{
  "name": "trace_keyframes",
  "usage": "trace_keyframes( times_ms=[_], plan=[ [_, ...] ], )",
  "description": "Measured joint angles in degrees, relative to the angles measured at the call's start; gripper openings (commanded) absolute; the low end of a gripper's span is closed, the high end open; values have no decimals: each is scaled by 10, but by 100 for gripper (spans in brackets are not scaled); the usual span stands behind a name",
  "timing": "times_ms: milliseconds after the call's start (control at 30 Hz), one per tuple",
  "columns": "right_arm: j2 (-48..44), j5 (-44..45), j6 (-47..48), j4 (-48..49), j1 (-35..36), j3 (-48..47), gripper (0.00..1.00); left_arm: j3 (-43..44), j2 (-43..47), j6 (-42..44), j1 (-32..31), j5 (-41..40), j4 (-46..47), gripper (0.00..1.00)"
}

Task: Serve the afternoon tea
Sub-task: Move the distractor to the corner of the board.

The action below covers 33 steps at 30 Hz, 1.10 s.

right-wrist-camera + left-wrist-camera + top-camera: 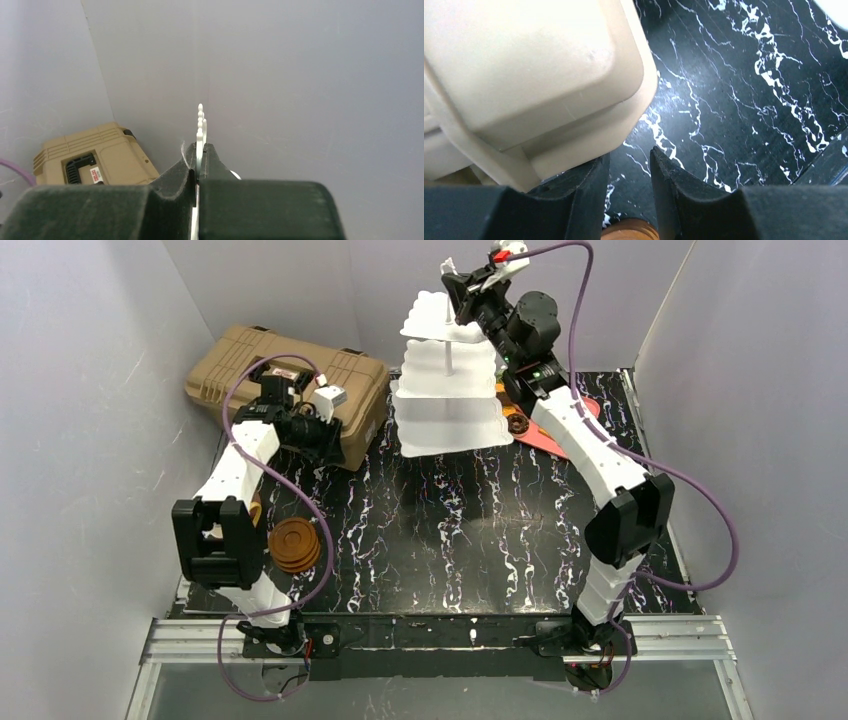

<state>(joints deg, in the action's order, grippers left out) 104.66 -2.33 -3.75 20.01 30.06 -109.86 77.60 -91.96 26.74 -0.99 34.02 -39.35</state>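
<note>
1. Your right claw (198, 167) is clamped on the thin white loop (200, 125) atop the tiered stand (447, 400), at the back of the table (450, 530); grip firmly.
2. Move the stand slowly and upright, with its plates level.
3. Your left claw (628, 165) is partly open and empty beside the tan case (225, 365); hold it clear.
</note>
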Motion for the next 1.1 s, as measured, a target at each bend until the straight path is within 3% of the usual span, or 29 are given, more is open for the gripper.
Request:
trace_keyframes(
  times_ms=[367,533,667,800,867,967,1000,1100],
  plan=[
    [-132,9,10,-33,1,171,1,139,-129,-6,-58,-24,11,35],
    [-189,4,5,-54,1,237,1,240,-202,8,-73,-33,-12,35],
    [-227,1,-6,-75,3,273,1,375,-286,16,-78,-40,-49,35],
    [-249,-7,-17,-90,9,290,1,426,-318,16,-77,-48,-47,39],
    [-255,-10,-24,-96,15,295,1,408,-307,16,-76,-45,-44,52],
    [-256,-11,-35,-97,33,301,1,327,-250,17,-69,-39,-54,91],
    [-256,-9,-36,-99,40,303,1,292,-221,16,-65,-34,-62,97],
    [-253,5,-38,-100,82,309,1,206,-110,-1,-53,-24,-91,98]
  ],
)
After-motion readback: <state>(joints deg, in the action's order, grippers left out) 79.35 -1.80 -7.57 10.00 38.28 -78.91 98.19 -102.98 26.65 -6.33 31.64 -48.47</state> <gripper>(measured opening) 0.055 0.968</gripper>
